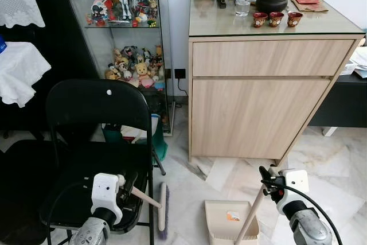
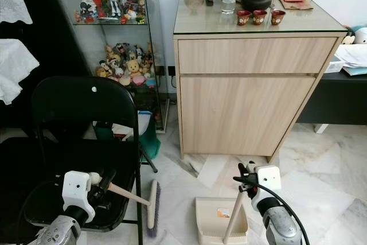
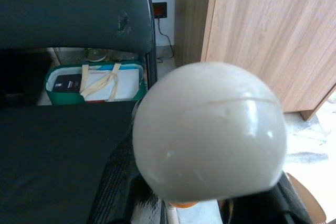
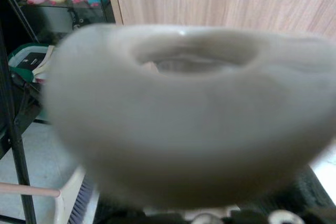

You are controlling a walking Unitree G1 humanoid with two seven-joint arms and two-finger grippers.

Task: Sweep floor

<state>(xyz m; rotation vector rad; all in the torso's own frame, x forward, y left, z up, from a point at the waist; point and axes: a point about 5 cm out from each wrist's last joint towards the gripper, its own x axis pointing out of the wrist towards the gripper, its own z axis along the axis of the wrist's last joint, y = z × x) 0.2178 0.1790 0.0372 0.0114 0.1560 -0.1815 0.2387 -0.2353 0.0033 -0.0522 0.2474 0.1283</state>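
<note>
- Marble floor point(image 1: 321, 159) runs up to a light wood cabinet point(image 1: 258, 98), with a black folding chair point(image 1: 94, 142) to the robot's left.
- Left hand point(image 1: 127, 190) is pinched on the broom point(image 1: 162, 210) handle; the brush head rests on the floor beside the chair.
- Right hand point(image 1: 268, 181) is clamped on the dustpan point(image 1: 229, 222) handle (pale, upright), the pan sitting flat on the floor just right of the brush.
</note>
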